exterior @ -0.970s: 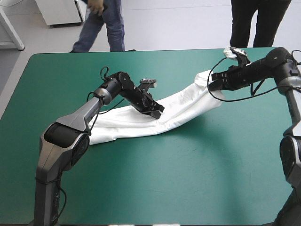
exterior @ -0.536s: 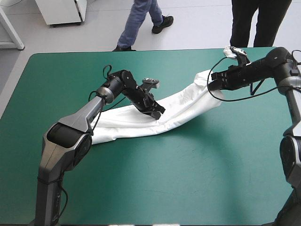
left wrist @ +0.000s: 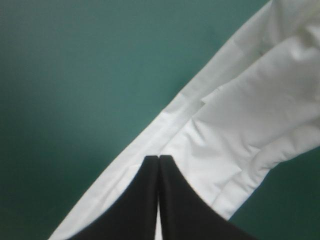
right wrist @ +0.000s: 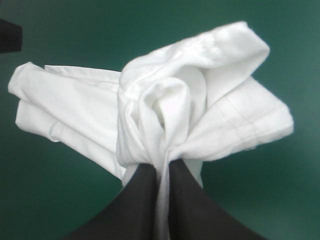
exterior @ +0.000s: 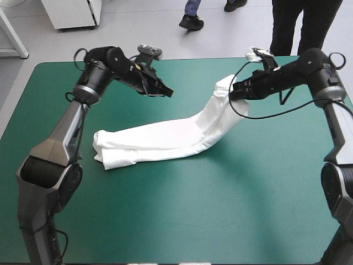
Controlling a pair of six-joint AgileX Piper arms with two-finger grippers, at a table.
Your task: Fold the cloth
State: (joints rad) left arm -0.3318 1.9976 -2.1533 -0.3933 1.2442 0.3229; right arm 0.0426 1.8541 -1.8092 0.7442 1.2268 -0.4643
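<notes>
The white T-shirt [exterior: 160, 144] lies as a long folded band across the middle of the teal-green table, its left end doubled over. The right end rises off the cover, bunched, with my right gripper [exterior: 231, 94] shut on it. In the right wrist view the bunched cloth [right wrist: 175, 100] is pinched between the black fingers [right wrist: 162, 167]. My left gripper [exterior: 169, 93] hangs above the table beyond the band, toward the far edge, shut and holding nothing. In the left wrist view its fingers [left wrist: 159, 159] meet in a point, with the T-shirt [left wrist: 240, 125] lying well below.
Bare teal-green cover [exterior: 220, 210] stretches from the T-shirt to the near edge and along the left side. The table's far edge [exterior: 182, 59] runs close behind both grippers.
My left gripper has risen off the T-shirt's middle and swung back toward the far left. The right gripper has carried the cloth's end a little leftward, bending the band.
</notes>
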